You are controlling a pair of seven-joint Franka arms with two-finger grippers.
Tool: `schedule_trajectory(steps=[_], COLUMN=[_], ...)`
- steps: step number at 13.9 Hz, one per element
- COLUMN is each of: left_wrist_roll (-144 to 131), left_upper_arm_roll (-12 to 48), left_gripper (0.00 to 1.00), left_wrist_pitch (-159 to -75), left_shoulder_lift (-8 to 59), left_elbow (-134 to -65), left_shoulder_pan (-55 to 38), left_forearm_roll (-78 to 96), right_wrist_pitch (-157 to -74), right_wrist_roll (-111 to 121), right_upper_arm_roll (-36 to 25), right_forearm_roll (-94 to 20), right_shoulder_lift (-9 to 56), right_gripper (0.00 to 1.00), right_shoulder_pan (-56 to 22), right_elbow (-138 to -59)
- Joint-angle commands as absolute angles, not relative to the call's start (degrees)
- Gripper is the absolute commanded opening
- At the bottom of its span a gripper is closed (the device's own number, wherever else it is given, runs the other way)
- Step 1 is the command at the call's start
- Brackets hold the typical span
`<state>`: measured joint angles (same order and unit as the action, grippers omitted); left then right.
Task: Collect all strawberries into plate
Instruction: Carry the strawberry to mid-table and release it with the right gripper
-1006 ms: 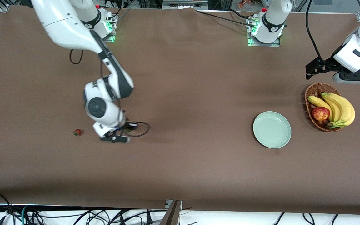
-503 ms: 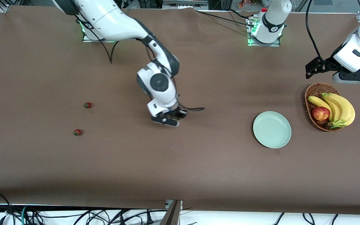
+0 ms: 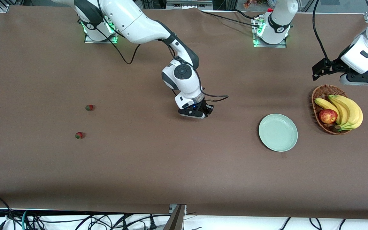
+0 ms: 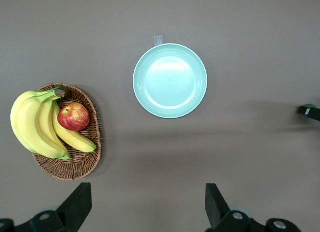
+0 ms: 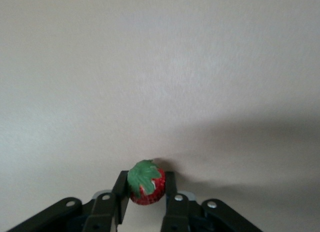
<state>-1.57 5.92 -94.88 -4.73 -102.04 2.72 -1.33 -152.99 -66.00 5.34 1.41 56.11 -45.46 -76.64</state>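
My right gripper [image 3: 200, 113] hangs over the middle of the table, shut on a strawberry [image 5: 147, 184] whose green top shows between the two black fingers [image 5: 120, 194]. Two more strawberries [image 3: 89, 107] [image 3: 79, 135] lie on the brown table toward the right arm's end. The pale green plate [image 3: 278, 132] [image 4: 170, 80] sits bare toward the left arm's end. My left gripper [image 3: 318, 71] [image 4: 147, 212] waits open, high over the table beside the basket, with nothing between its fingers.
A wicker basket [image 3: 322, 92] [image 4: 75, 168] with bananas [image 3: 347, 110] and a red apple [image 3: 327, 116] stands beside the plate at the left arm's end. Cables hang along the table's front edge [image 3: 171, 209].
The right arm has swung from beside the two loose strawberries toward the plate, carrying its strawberry. The left arm has not moved.
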Motion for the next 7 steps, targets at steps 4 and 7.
schedule_trajectory(steps=[4, 7], left_wrist_roll=[-1.58, -1.67], left_upper_arm_roll=[5.8, 5.8], left_gripper=[1.0, 1.0], left_wrist_pitch=[-93.52, -93.43], left_shoulder_lift=[-4.22, -4.22], left_elbow=[-100.37, -100.37], left_shoulder_pan=[2.72, 2.72], left_forearm_roll=[0.09, 0.09], right_wrist_pitch=[-150.23, -137.25], right_wrist_roll=[-62.69, -48.56], right_upper_arm_roll=[4.92, 5.8], right_forearm_roll=[1.23, 0.79], right_shoulder_lift=[53.45, 48.71], right_gripper=[1.0, 1.0], right_shoulder_pan=[-41.33, -34.92], right_elbow=[-74.53, -74.71])
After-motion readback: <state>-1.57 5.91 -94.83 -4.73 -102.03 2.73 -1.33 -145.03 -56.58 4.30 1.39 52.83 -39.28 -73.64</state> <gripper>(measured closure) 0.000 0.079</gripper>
